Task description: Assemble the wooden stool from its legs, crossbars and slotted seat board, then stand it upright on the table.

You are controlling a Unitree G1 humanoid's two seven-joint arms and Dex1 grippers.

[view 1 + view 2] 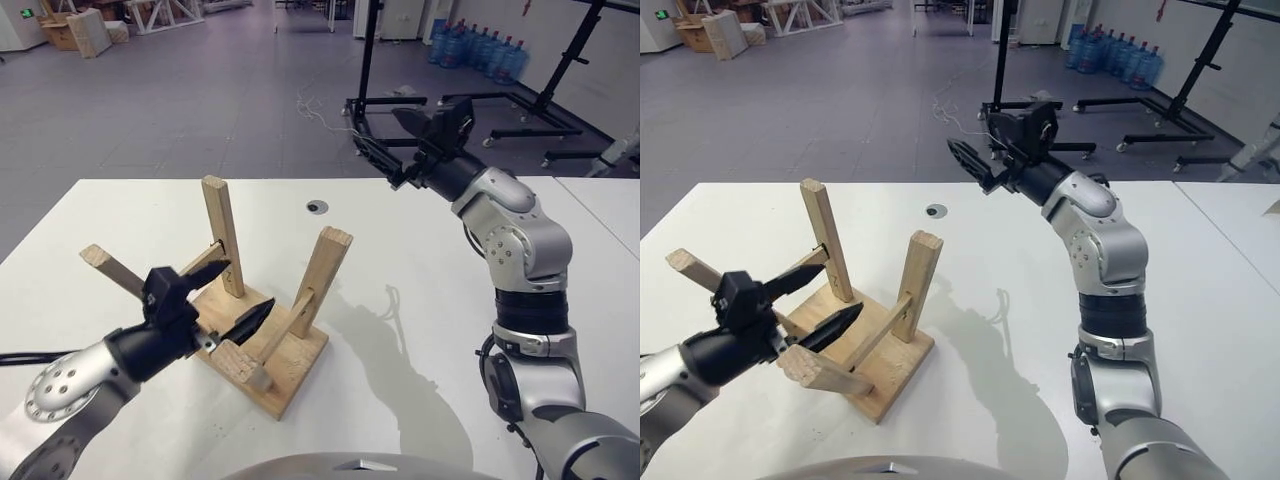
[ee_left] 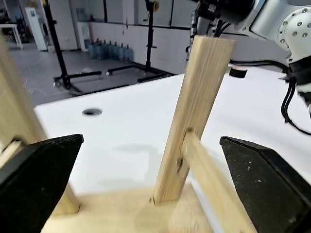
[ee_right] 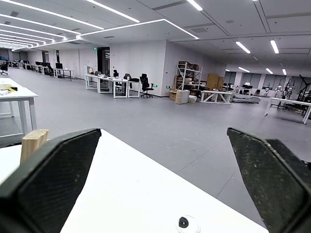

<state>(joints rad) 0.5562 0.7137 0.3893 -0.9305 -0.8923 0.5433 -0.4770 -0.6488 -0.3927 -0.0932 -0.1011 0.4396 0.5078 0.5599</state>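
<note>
Stool, seemingly assembled, inverted on desk, 9 o'clock. Left hand open among legs; right hand open, raised. Next: grip, turn upright.

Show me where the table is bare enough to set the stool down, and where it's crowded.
Widest bare stretch of the table: between the upside-down stool and the table's right side. A narrower free strip lies beyond the stool, around the round hole. Crowded: front left, where the open left gripper hovers at the stool's legs.
</note>
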